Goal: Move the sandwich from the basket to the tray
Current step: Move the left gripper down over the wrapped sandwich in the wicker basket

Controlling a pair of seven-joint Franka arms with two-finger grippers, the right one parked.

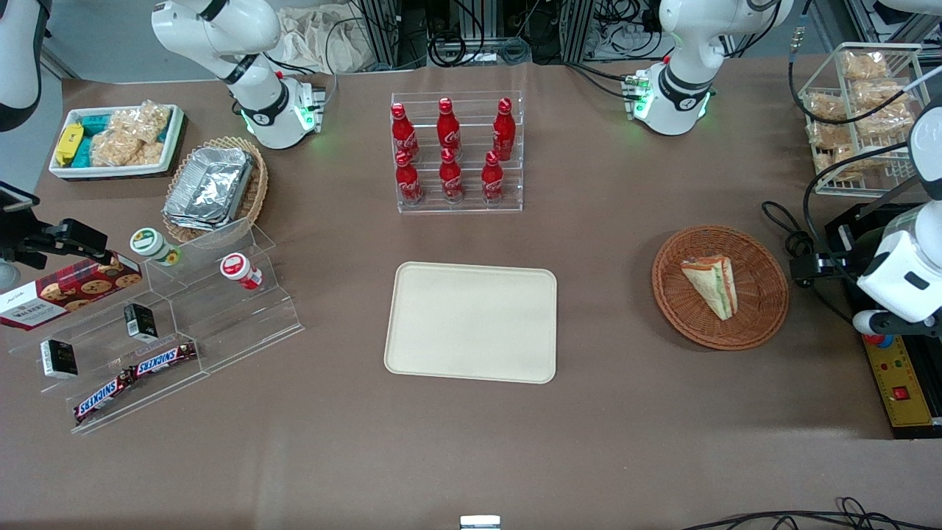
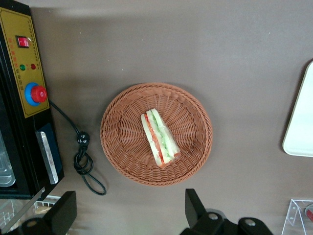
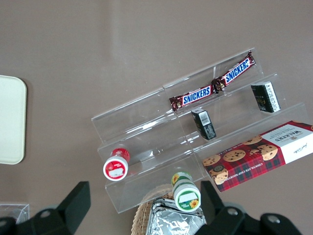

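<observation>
The sandwich (image 1: 712, 283), a pale wedge with red and green layers, lies in the round reddish-brown basket (image 1: 765, 309) toward the working arm's end of the table. In the left wrist view the sandwich (image 2: 160, 138) lies near the middle of the basket (image 2: 195, 147). My left gripper (image 2: 129, 213) hangs well above the table beside the basket, open and empty, its two black fingers wide apart. The cream tray (image 1: 471, 322) lies bare at the table's middle; its edge also shows in the left wrist view (image 2: 301, 122).
A black control box with a red button (image 2: 27, 93) and a looped cable (image 2: 83, 156) lie beside the basket. A rack of red bottles (image 1: 456, 151) stands farther from the front camera than the tray. A wire snack rack (image 1: 861, 118) and an acrylic stepped shelf (image 1: 169, 324) stand at the table's ends.
</observation>
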